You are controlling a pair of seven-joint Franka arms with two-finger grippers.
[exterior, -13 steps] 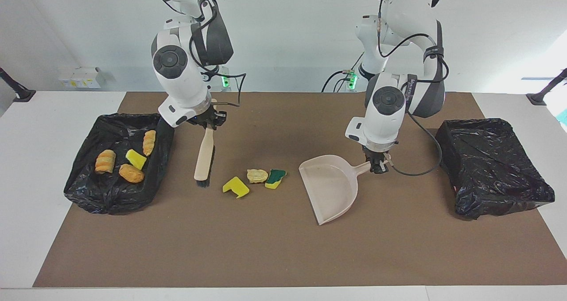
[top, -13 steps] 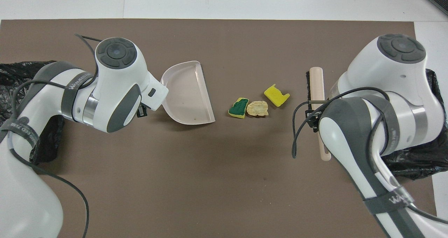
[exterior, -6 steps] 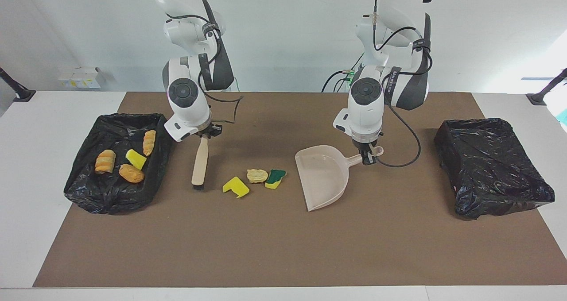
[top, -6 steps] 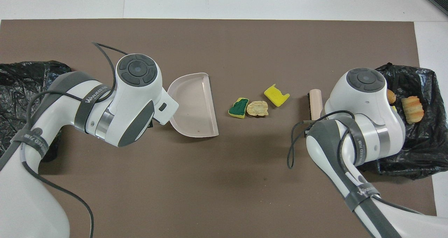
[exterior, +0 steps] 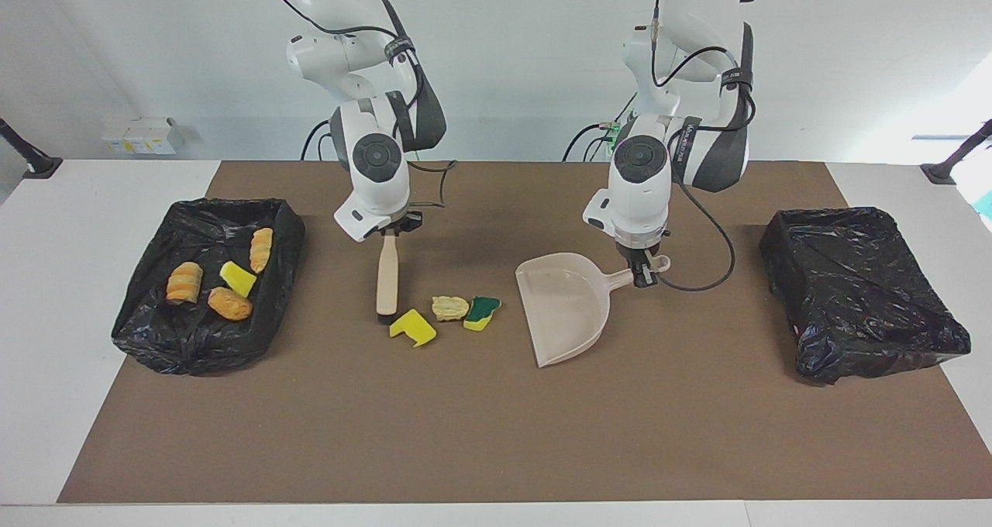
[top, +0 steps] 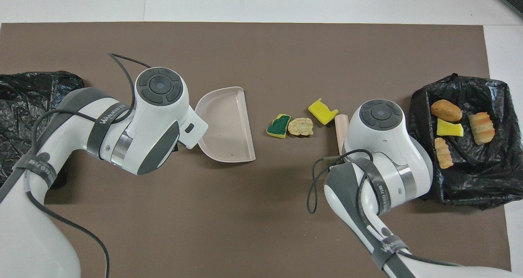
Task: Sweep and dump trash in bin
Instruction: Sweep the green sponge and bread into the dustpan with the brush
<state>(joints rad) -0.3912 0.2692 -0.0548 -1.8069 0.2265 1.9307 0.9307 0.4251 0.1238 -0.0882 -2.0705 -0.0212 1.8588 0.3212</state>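
Held brush (exterior: 387,273) in right gripper (exterior: 391,232), dustpan (exterior: 563,307) in left gripper (exterior: 642,273); needed sweeping 3 trash pieces (exterior: 446,315) toward 3 o'clock.

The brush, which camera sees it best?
The facing view. There the brush shows whole, hanging from the right gripper with its bristles beside the yellow sponge bit. In the overhead view the right arm hides all but its tip.
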